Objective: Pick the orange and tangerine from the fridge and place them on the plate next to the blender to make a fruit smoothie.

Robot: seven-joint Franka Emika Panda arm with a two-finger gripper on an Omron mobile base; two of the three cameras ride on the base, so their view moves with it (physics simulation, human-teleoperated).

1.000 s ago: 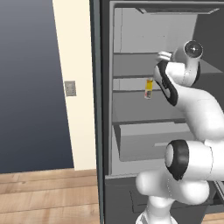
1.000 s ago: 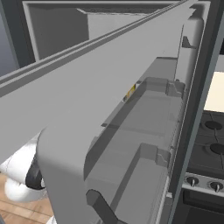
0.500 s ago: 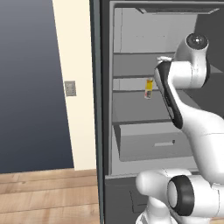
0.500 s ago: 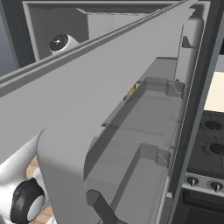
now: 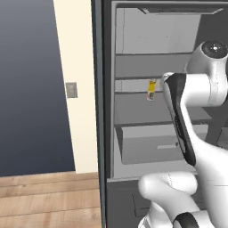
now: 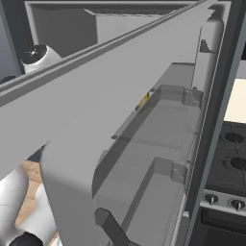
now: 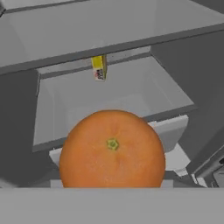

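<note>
1 orange (image 7: 112, 150) is recorded in the hand view, large and close against the camera, directly ahead of the gripper. 1 small yellow carton (image 7: 99, 68) is seen beyond it, standing on a shelf (image 7: 109, 46) further from the hand; the same carton (image 5: 152, 90) is seen in the left base view on a middle shelf of the fridge (image 5: 133, 58). The flat surface of that shelf lies between the carton and the fruit.

The orange is a smooth, bright orange ball with fine dimpling and 1 small greenish stem scar facing the camera. It is positioned in front of the shelf, its lower edge hidden behind a grey band across the lower part of the hand view.

The fingertips are hidden behind the fruit; whether the gripper is closed on it cannot be told.

The fridge door (image 6: 144, 120) stands open across the right base view.
</note>
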